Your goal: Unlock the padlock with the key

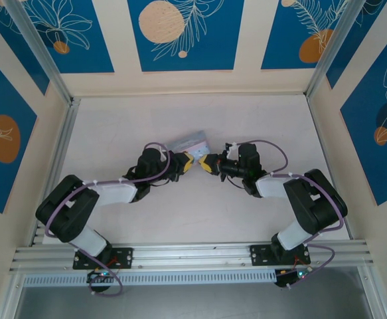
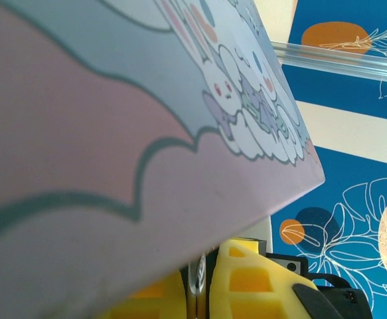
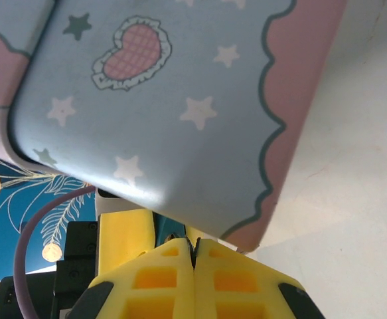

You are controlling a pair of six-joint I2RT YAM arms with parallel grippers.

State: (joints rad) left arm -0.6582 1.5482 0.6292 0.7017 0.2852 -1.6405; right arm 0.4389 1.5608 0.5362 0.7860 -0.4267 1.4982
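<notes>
My two grippers meet tip to tip at the middle of the table, just in front of the cartoon-printed box. The left gripper (image 1: 188,161) is shut on the padlock. Its thin shiny shackle (image 2: 198,279) stands between the yellow fingers (image 2: 246,279) in the left wrist view. The padlock's bluish-grey body (image 3: 170,229) shows in the right wrist view, beside a left finger (image 3: 123,232). The right gripper (image 3: 194,240) is shut, with a thin dark sliver, the key, pinched at its tips and pointing at the padlock. Most of the key is hidden between the pads.
The pale blue and pink box (image 1: 190,141) lies right behind both grippers and looms close over the fingers in both wrist views. Purple cables (image 1: 273,147) loop off each arm. Patterned blue walls (image 1: 180,33) and metal rails (image 1: 54,159) bound the table.
</notes>
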